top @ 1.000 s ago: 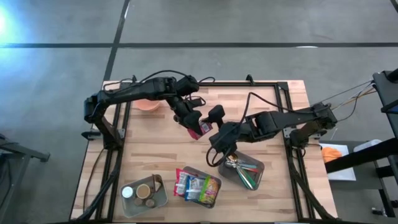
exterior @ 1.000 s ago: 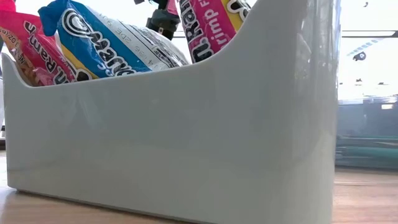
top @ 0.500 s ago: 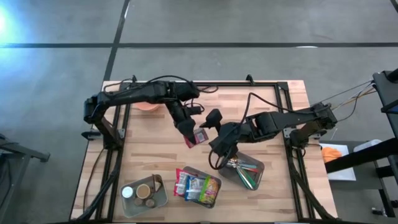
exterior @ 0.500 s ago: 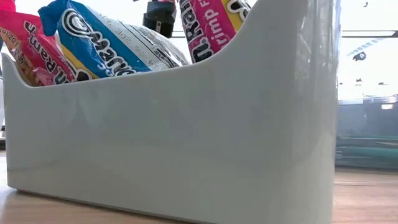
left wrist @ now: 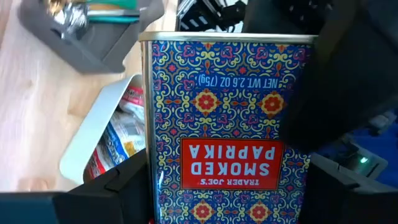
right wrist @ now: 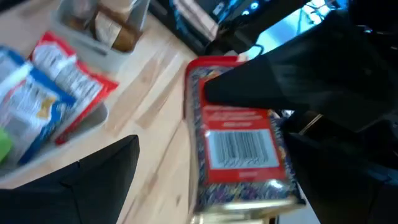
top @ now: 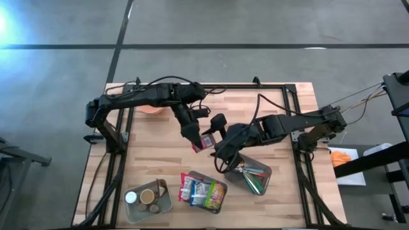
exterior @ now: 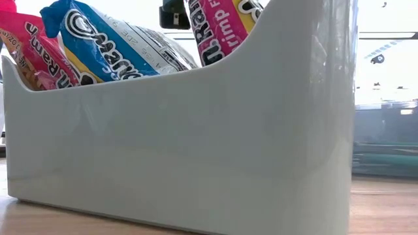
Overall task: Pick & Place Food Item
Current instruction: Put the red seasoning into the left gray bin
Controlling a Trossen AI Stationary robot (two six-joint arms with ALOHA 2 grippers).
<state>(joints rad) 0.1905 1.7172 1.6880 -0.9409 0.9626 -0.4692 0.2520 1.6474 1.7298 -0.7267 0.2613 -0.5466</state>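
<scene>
Smoked paprika, a rectangular metal tin patterned in blue with a red label (top: pixel 204 141), is what we take the task to be about, and in the high view it hangs above the middle of the wooden table (top: pixel 153 160), pinched in our left gripper (top: pixel 199 143). Our right gripper (top: pixel 219 130) sits just beside it with its fingers spread wide, as if ready to receive the tin. Nearer the front edge we see a white bin of snack packets (top: pixel 203 191), a grey bin of cutlery (top: pixel 250 178) and a clear tub of small round items (top: pixel 147 199); a pink bowl (top: pixel 151 109) lies at the far left. From the low view we see only the white bin's wall (exterior: pixel 196 143), the packets (exterior: pixel 111 46) poking over it, and a dark bit of an arm above; the tin is not visible there. In the left wrist view the tin (left wrist: pixel 224 124) fills the picture between our own dark fingers (left wrist: pixel 124 180), its label upside down, with the white bin (left wrist: pixel 112 137) and the grey bin (left wrist: pixel 93 37) beyond. In the right wrist view the tin (right wrist: pixel 239 149) shows its barcode face, the left gripper closed over its top, and our right fingers (right wrist: pixel 99 171) stand apart on either side without touching it. We judge the pick done and the tin mid-carry or mid-handover; its placing is left, and we cannot tell where it is meant to go.
</scene>
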